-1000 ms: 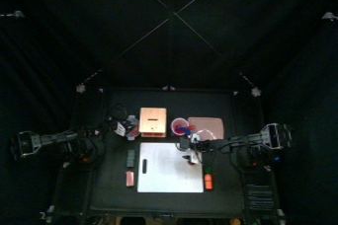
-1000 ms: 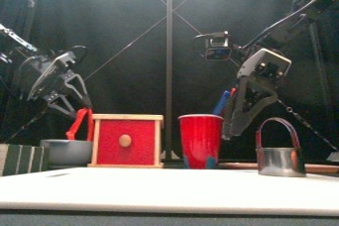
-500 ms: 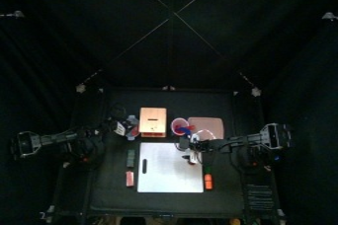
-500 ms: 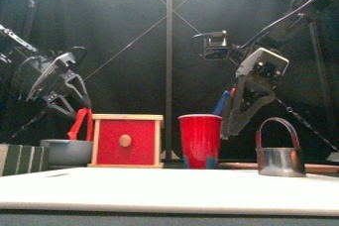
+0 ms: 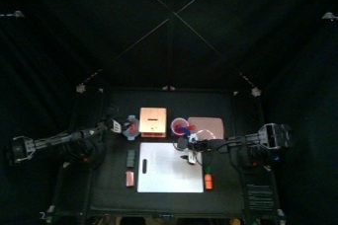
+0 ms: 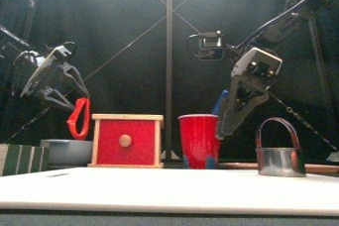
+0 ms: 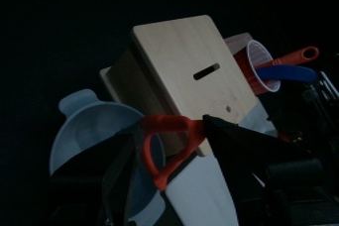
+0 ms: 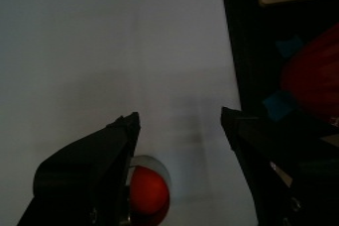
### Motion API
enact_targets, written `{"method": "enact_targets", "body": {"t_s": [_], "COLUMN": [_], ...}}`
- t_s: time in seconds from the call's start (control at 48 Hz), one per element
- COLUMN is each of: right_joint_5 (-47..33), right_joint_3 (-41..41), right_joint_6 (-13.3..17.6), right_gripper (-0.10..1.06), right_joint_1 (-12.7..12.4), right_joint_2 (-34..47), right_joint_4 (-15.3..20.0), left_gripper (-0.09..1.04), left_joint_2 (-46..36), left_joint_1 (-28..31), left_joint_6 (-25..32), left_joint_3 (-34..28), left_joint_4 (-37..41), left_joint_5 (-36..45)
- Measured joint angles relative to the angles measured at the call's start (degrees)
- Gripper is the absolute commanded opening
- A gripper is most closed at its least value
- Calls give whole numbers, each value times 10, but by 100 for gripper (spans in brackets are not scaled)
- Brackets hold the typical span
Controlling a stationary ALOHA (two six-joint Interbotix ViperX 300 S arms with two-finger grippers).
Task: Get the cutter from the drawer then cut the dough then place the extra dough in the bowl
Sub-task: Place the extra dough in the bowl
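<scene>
Up at about 10 o'clock from the white cutting board [image 6: 159, 185], the left gripper [image 6: 59, 95] hangs in the air, pinching the top of a red dough ring [image 7: 166, 123]. The ring dangles over the blue-grey bowl [image 6: 63, 152], not touching it. That bowl sits on the table at the 9 o'clock side of the pale wooden box [image 6: 126, 141], whose red drawer front is closed. A red cup [image 6: 200, 139] holding a blue knife [image 6: 221, 101] stands at the box's 3 o'clock.

The right gripper [image 8: 179, 117] hovers over the board's right half with its jaws spread wide and nothing between them. The round metal cutter [image 6: 280, 159] stands upright on the board toward 2 o'clock, wire handle up. Below the right gripper, a red round of dough [image 8: 146, 192] lies on the board.
</scene>
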Motion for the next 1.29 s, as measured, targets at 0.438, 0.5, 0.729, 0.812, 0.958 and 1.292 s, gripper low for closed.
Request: {"method": "enact_targets", "body": {"t_s": [0.438,0.5,0.729,0.812,0.958,1.292], "right_joint_5": [9,11,10,2,-76,-292], "right_joint_3": [-7,-6,-6,-6,4,67], "right_joint_6": [1,1,-1,-2,-4,-3], "right_gripper": [97,97,97,97,97,97], "right_joint_1": [-4,-4,-4,-5,-16,-56], "right_joint_2": [8,8,8,7,-12,-81], "right_joint_4": [1,1,0,-4,-28,-42], "left_gripper": [88,88,87,87,87,87], "left_joint_2": [22,25,26,26,26,26], "left_joint_1": [-5,-7,-8,-18,-76,-194], "left_joint_6": [-11,-12,-6,-2,-3,-8], "left_joint_3": [13,13,13,14,14,20], "left_joint_4": [41,45,63,113,247,399], "left_joint_5": [-19,-27,-33,-36,-59,-200]}}
